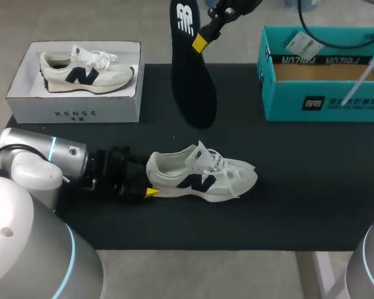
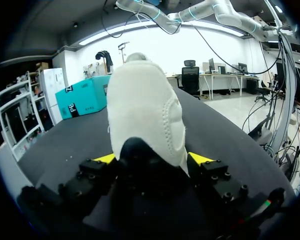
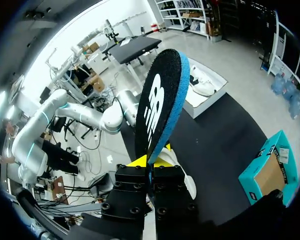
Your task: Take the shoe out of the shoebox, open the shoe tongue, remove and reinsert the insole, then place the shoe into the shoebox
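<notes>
A white shoe [image 1: 202, 174] with a dark logo lies on its sole on the black mat [image 1: 299, 174], toe to the right. My left gripper [image 1: 148, 185] is at its heel; in the left wrist view the heel [image 2: 145, 110] fills the gap between the two yellow tips, which touch it on both sides. High over the back of the mat my right gripper [image 1: 201, 41] is shut on the edge of the black insole [image 1: 192, 68], which hangs edge-up in the air. The right wrist view has the insole [image 3: 159, 105] standing up from the closed gripper [image 3: 151, 162], blue underside showing.
An open white shoebox [image 1: 75, 112] at the back left holds a second white shoe [image 1: 87, 71]. An open teal box [image 1: 324, 103] stands at the back right. Both rest on the mat's far edge.
</notes>
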`<state>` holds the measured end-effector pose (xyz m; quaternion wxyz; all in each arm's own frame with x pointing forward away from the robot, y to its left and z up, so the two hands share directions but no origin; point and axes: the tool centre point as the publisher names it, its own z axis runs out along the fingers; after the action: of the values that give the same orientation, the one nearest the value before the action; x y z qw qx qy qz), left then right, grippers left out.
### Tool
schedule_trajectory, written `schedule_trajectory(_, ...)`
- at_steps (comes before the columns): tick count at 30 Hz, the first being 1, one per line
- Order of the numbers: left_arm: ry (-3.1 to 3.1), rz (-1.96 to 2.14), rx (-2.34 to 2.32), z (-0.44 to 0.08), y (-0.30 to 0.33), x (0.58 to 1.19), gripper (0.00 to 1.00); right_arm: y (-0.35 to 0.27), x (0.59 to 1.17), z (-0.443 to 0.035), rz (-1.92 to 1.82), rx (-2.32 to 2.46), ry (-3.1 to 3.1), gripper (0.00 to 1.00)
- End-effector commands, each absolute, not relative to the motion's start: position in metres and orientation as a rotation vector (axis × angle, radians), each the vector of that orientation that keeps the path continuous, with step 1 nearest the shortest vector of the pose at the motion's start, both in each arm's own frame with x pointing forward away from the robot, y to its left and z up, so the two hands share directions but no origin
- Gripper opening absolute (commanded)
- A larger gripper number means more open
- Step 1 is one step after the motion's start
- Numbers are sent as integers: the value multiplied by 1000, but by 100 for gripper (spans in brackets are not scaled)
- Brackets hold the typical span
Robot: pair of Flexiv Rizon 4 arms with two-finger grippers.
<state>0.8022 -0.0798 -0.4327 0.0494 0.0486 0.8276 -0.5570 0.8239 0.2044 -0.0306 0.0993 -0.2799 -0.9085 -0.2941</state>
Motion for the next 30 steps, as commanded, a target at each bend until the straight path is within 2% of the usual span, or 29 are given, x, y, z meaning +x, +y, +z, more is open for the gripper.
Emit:
schedule_trajectory(1, 2521, -1695, 148, -437, -82, 802, 0, 186, 811, 6, -883, -814, -2702, 0)
schedule_trajectory(11, 2521, -1695, 148, -437, -82, 802, 0, 167, 782, 45, -887, -787, -2703, 0)
schedule_trajectory(30, 2521, -1695, 148, -437, -82, 802, 0, 160, 773, 41, -889, -804, -2685, 0)
